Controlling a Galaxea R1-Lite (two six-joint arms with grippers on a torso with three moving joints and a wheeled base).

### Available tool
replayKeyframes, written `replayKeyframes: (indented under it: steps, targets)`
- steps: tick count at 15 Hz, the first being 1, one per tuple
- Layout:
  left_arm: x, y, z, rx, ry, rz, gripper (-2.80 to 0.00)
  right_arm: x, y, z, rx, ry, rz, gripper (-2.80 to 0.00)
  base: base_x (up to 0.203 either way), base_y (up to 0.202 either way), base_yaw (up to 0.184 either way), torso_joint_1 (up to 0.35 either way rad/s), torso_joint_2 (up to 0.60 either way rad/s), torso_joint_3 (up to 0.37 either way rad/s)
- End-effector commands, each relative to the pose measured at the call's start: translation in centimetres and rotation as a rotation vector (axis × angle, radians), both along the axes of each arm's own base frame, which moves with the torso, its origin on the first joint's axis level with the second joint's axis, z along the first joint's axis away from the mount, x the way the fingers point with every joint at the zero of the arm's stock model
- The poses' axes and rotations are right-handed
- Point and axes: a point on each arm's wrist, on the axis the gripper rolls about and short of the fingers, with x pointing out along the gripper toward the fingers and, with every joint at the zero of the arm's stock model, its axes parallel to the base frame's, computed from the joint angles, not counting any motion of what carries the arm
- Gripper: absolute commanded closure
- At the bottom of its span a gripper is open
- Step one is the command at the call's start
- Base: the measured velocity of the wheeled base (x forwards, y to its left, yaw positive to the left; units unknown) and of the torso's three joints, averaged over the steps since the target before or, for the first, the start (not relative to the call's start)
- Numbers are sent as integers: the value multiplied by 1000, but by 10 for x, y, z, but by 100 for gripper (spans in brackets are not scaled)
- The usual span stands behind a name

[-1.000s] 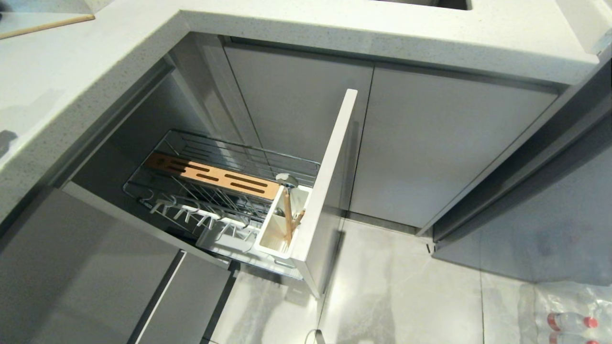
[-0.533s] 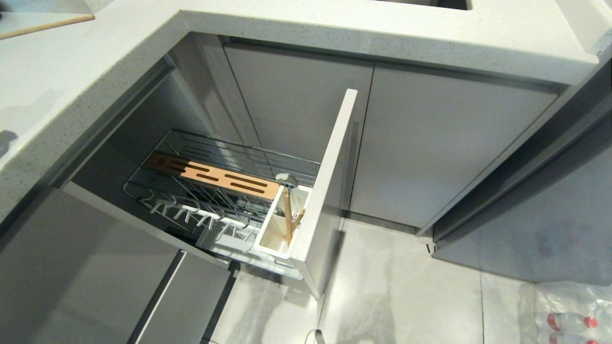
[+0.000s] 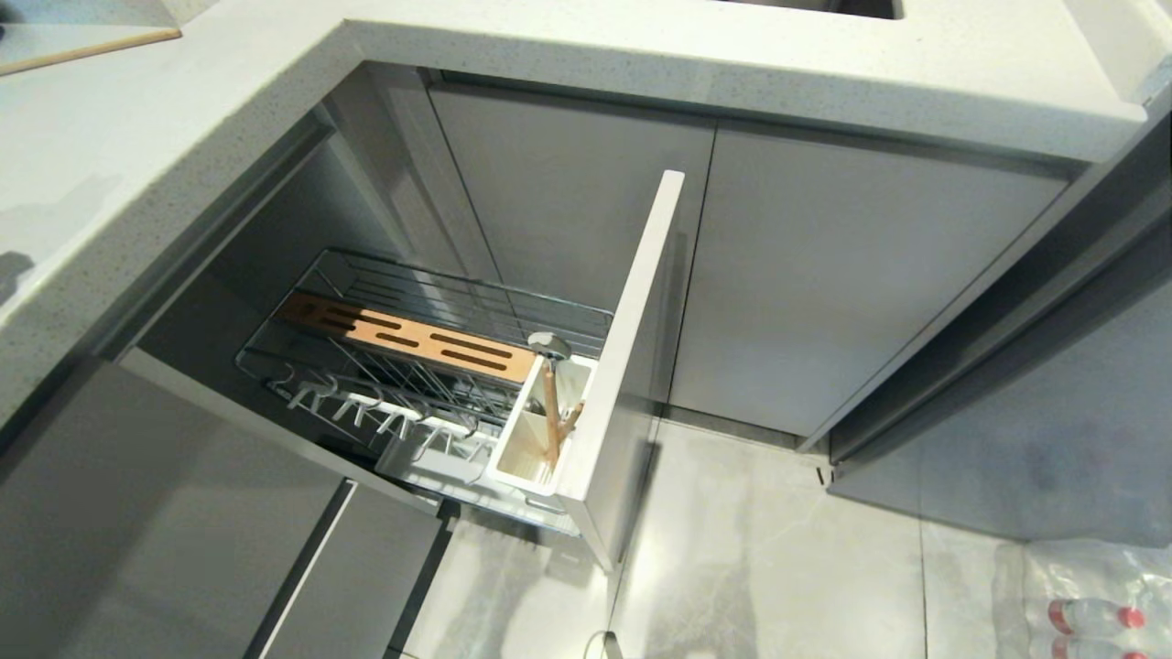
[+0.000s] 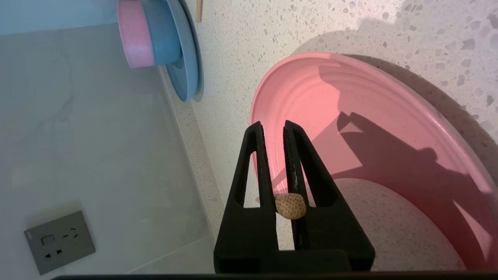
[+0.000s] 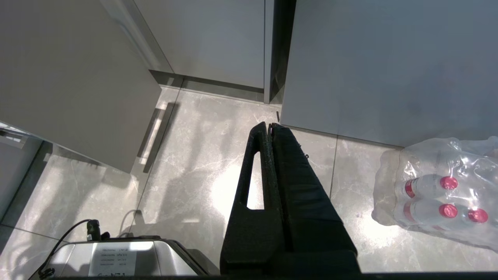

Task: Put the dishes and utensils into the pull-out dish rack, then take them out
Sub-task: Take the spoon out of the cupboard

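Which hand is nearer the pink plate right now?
Left. The left hand is shut on a small beige object by the pink plate on the counter. The right hand hangs shut above the floor, beside the bottled water.

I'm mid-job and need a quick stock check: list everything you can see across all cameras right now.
rack: one, chrome wire, pulled out under the counter
wooden strip: one, brown, slotted, lying along the rack
cup: one, white, at the rack's front panel
chopsticks: one pair, light wood, standing in the cup
spoon: one, metal, in the cup
pink plate: one, on the speckled counter
blue plate: one, by the wall
bowls: two, pink and blue, stacked on the blue plate
socket: one, grey, on the wall
bottle pack: one, clear with red caps, on the floor
left tool: black, shut on a small beige object
right tool: black, shut, over the floor
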Motion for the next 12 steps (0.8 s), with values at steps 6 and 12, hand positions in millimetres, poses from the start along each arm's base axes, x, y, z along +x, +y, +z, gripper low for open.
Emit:
replayKeyframes:
  steps: [6, 12]
  targets:
    - [0, 0, 0, 5, 5, 1, -280, 0, 0, 0, 0, 2, 0, 0, 0, 0, 0, 0, 0, 0]
    - [-2, -1, 3, 14, -11, 1, -280, 0, 0, 0, 0, 2, 0, 0, 0, 0, 0, 0, 0, 0]
